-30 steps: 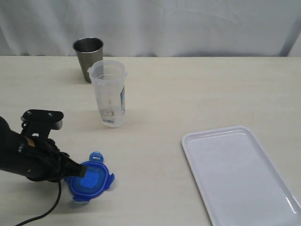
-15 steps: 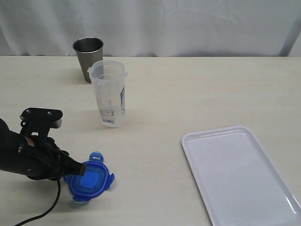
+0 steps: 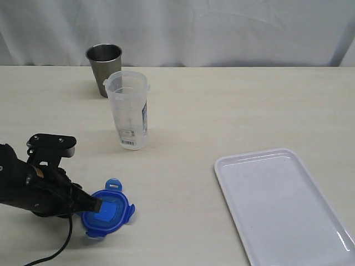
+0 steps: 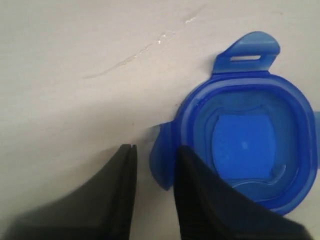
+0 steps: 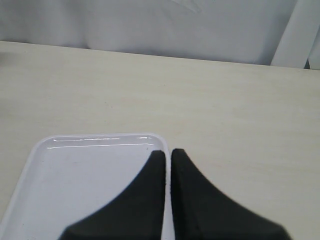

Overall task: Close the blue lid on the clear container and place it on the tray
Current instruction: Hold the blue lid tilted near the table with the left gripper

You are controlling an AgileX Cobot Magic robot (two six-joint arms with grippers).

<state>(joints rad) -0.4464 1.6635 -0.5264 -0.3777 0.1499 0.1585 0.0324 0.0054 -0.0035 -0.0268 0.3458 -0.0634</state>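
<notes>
The blue lid (image 3: 108, 214) lies flat on the table near the front left, inner face up in the left wrist view (image 4: 245, 145). My left gripper (image 3: 95, 206) is low at the lid's left edge, open. One snap tab sits between its fingertips (image 4: 155, 148), with a gap still showing beside it. The clear container (image 3: 128, 111) stands upright and uncovered behind, well apart from the lid. The white tray (image 3: 283, 205) lies at the front right. My right gripper (image 5: 168, 151) is shut with nothing in it, hanging over the tray's (image 5: 75, 185) far corner rim; the exterior view does not show it.
A grey steel cup (image 3: 104, 67) stands well behind the container, a little to its left. A white curtain closes off the back of the table. The left arm's black cable trails off the front edge.
My left arm has sunk slightly toward the table at the lid's edge. The lid has stayed about where it was. Nothing else moved.
</notes>
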